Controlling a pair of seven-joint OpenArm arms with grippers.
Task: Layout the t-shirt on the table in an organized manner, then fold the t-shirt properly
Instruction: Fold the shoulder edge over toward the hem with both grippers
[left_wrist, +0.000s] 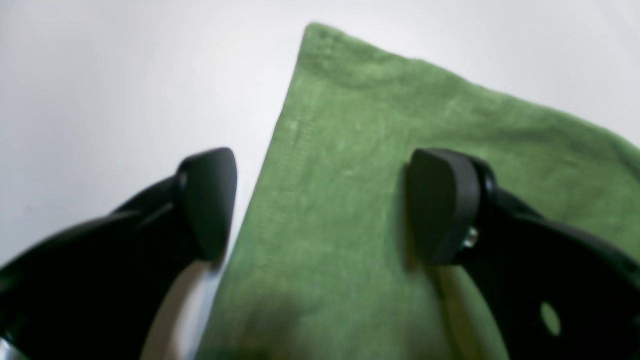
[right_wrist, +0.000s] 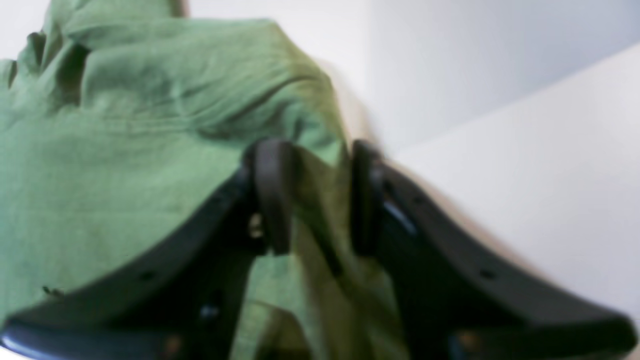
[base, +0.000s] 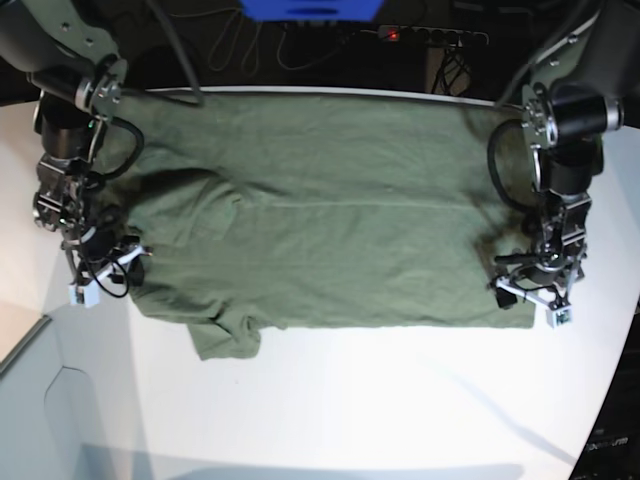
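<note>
Right gripper (right_wrist: 312, 197) pinches the t-shirt (base: 320, 210); left gripper (left_wrist: 322, 205) gapes over its corner. Pulling one-handed risks bunching.

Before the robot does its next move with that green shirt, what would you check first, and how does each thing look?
1. Right gripper has cloth between its jaws: ok, a fold of the t-shirt sits there.
2. Left gripper open: ok, jaws wide.
3. Left gripper astride the hem edge: ok, one finger over cloth, one over the table.
4. Shirt lying flat: not ok, bunched near the right gripper.
5. Right grip firm: cannot tell.
</note>
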